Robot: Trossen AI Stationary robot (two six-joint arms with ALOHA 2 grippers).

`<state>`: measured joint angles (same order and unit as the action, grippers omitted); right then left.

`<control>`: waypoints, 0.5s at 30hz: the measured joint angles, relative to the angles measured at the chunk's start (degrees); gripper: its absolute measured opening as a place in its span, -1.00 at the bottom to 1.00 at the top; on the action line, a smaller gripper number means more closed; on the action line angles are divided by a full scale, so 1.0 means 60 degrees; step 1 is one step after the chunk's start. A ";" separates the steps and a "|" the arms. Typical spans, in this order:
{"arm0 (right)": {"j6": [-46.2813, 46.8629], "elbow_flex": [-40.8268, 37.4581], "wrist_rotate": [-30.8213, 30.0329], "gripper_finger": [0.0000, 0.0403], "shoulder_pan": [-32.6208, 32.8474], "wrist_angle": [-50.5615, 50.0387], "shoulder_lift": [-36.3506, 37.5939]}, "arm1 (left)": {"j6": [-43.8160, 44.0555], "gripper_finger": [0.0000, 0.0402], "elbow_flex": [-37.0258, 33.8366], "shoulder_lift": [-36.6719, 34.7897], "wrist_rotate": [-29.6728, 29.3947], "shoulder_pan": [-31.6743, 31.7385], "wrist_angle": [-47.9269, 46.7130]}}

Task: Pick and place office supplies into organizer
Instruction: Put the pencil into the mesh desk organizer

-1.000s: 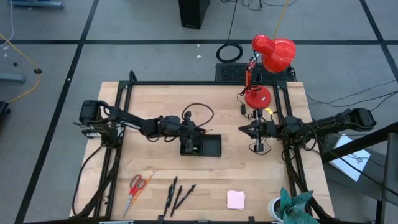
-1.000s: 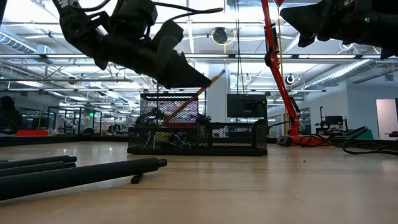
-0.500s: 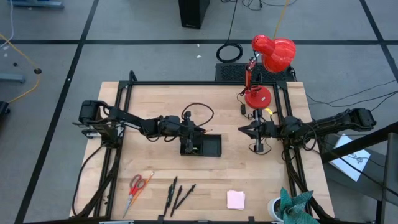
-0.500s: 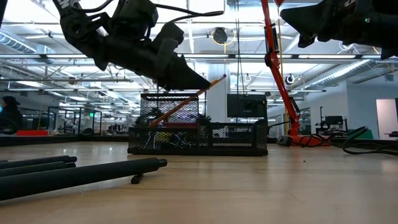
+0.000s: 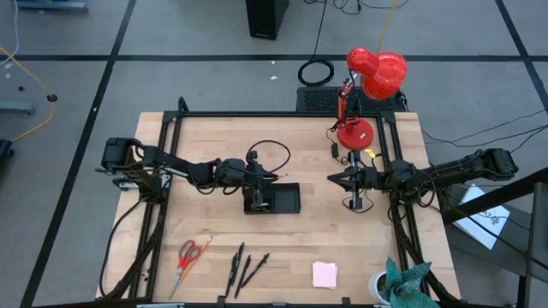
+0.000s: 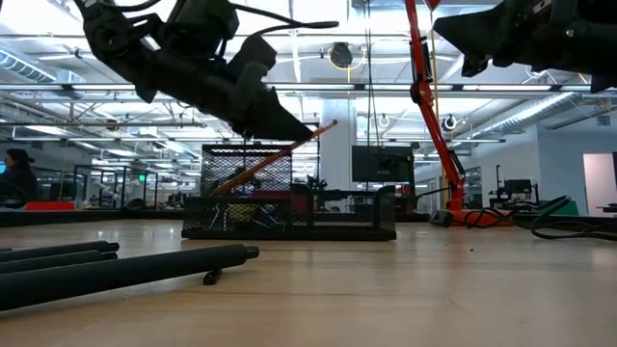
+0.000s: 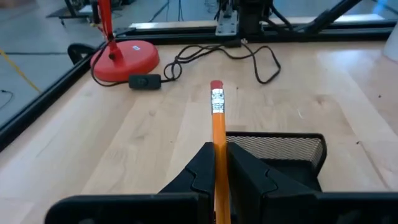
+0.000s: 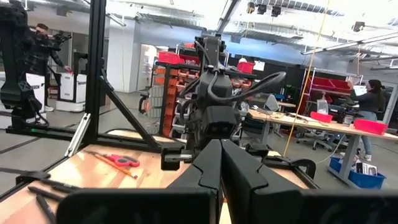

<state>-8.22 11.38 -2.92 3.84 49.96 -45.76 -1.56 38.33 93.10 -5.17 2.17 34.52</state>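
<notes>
My left gripper [image 5: 264, 177] hovers over the left end of the black mesh organizer [image 5: 274, 198], shut on the orange pencil [image 7: 217, 124]. In the low view the pencil [image 6: 280, 154] slants, its eraser end up and beyond the fingertips, its lower end inside the organizer's [image 6: 289, 207] taller compartment. My right gripper [image 5: 332, 178] waits shut in the air to the organizer's right, holding nothing. Red-handled scissors [image 5: 187, 257], black pens [image 5: 244, 269] and a pink note pad [image 5: 324, 274] lie near the table's front edge. My left gripper pinches the pencil's shaft [image 7: 217, 163] between its two fingers, below the eraser end [image 7: 216, 87], which sticks out past the fingertips. The fingers come from the table's left, slanting slightly down, and cross the pencil at an angle. The pencil is tilted, its lower end down in the organizer.
A red desk lamp stands with its base [image 5: 354, 133] at the far right, its cord [image 7: 249, 53] trailing over the table. In the low view black pens [image 6: 125, 265] lie in the foreground. Bare wood stretches between the organizer and the supplies in front.
My left gripper has drawn back a little toward the table's left edge, still shut on the pencil. The organizer has slid the same way along the table. The pencil now lies a bit flatter.
</notes>
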 joint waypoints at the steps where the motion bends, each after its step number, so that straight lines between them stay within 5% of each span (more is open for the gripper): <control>1: 0.0001 0.0000 0.0000 -0.98 0.0000 -0.0019 -0.0001 | 0.0033 -0.81 -0.0078 0.0000 -0.0003 -0.0001 0.0146; 15: 0.0009 0.0000 0.0000 -0.98 0.0000 0.0080 -0.0004 | 0.0124 -0.81 -0.0984 0.0015 -0.0074 -0.0433 0.2854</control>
<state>-8.16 11.38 -2.92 3.84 50.44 -45.78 -0.82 32.43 93.19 -5.61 -0.43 51.64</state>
